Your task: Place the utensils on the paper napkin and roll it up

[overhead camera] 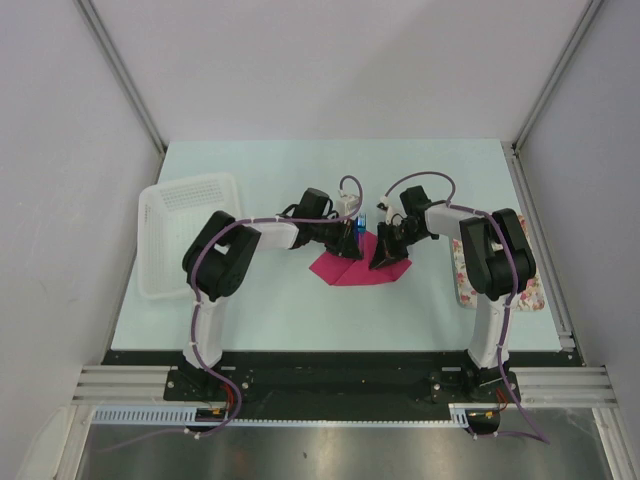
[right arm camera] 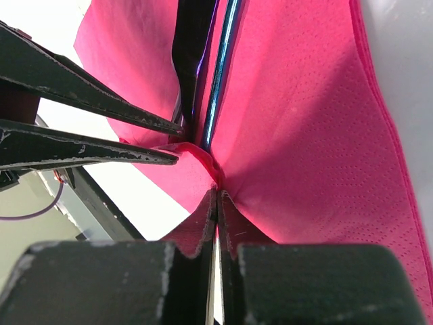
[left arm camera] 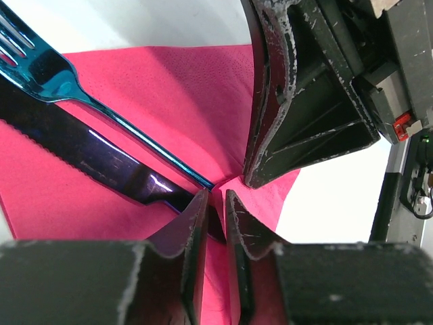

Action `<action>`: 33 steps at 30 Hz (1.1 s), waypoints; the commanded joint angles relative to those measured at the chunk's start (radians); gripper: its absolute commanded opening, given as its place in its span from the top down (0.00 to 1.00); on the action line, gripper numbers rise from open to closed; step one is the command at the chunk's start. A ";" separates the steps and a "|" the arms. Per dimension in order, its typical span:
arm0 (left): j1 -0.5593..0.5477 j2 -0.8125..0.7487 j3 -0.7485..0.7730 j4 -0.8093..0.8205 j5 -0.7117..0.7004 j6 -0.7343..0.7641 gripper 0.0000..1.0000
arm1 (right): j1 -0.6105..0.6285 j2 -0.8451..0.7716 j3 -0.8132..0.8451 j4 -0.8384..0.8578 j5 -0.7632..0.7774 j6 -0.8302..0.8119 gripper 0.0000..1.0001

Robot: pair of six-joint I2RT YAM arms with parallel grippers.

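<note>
The pink napkin (overhead camera: 345, 272) lies mid-bench (overhead camera: 300, 315) between the two arms, with a blue fork (left arm camera: 47, 74) and knife (left arm camera: 88, 159) side by side on it. The right end effector (right arm camera: 218, 200) is pinched closed on a raised napkin fold. The left end effector (left arm camera: 216, 203) is narrowly open, with its tips on either side of that fold by the handle ends.

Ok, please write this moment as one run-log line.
fork, knife: on paper napkin | right gripper: shut on paper napkin | left gripper: jaws narrowly apart around napkin fold, grip unclear
</note>
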 commanded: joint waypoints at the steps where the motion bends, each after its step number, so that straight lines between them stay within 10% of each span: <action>1: -0.007 0.004 0.040 0.001 0.005 0.016 0.81 | -0.006 -0.011 0.021 0.021 -0.004 0.004 0.96; 9: -0.010 0.013 0.052 -0.011 -0.010 0.017 1.00 | -0.019 -0.035 0.024 0.014 -0.002 0.010 0.87; 16: -0.019 0.018 0.064 -0.027 -0.024 0.028 1.00 | -0.078 -0.077 0.044 -0.041 -0.028 0.004 0.61; 33: -0.022 0.007 0.058 -0.036 -0.050 0.036 1.00 | -0.188 -0.198 -0.030 -0.175 0.246 -0.068 0.32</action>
